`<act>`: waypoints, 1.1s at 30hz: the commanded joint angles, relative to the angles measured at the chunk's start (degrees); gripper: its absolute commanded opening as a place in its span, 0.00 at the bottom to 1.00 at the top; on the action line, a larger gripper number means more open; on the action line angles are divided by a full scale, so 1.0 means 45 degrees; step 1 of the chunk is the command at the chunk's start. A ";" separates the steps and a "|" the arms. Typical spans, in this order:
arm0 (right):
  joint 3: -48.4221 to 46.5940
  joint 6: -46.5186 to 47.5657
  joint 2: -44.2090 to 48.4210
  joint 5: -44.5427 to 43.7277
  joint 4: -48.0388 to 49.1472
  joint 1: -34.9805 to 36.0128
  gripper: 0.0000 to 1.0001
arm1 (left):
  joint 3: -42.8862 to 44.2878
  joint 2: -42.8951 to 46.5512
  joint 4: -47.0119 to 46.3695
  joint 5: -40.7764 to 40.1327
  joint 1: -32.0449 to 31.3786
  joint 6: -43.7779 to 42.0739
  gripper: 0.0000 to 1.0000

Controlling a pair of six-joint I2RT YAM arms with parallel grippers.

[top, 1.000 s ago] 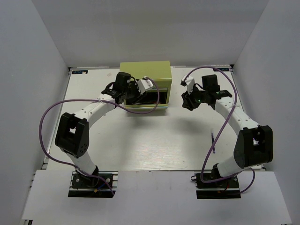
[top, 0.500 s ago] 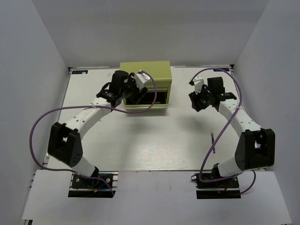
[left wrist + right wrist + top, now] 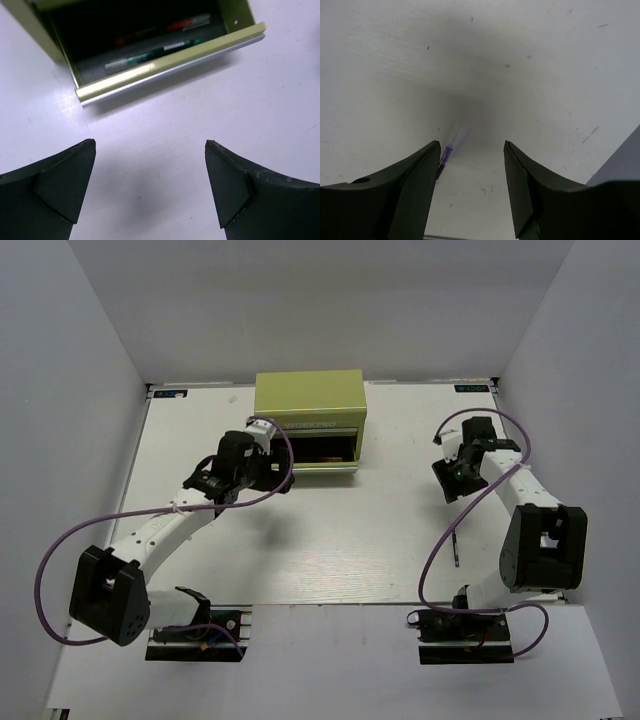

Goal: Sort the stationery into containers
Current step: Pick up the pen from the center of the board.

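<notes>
Left gripper (image 3: 150, 144) withdrawn, boxy olive metal chest (image 3: 310, 395)

Bright, even light from above fills the top view; the white desk (image 3: 330, 550) and walls (image 3: 70, 350) look slightly washed out. Soft grey shadows lie under both arms (image 3: 165, 523), darkest just in front of the olive tool chest (image 3: 308, 392). From the left wrist, the chest's open drawer (image 3: 170, 62) is dim inside, its metal lip glinting; the left fingers (image 3: 50, 185) are dark, blurred wedges. The right wrist view is soft: a broad shadow, a smeared thin dark blue pen (image 3: 445, 155) beside the right fingers (image 3: 395, 200).
</notes>
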State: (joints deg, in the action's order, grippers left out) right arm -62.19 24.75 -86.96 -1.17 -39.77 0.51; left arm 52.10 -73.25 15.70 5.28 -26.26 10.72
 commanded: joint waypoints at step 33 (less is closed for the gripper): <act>0.0782 0.1704 -0.2199 0.2053 -0.0478 0.0081 0.00 | -0.1850 0.3232 0.0592 -0.3673 0.0055 0.5624 1.00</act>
State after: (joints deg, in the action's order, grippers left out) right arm -53.78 27.88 -94.37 -0.45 -44.56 0.56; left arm 44.23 -60.10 17.67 -9.93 -26.20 33.32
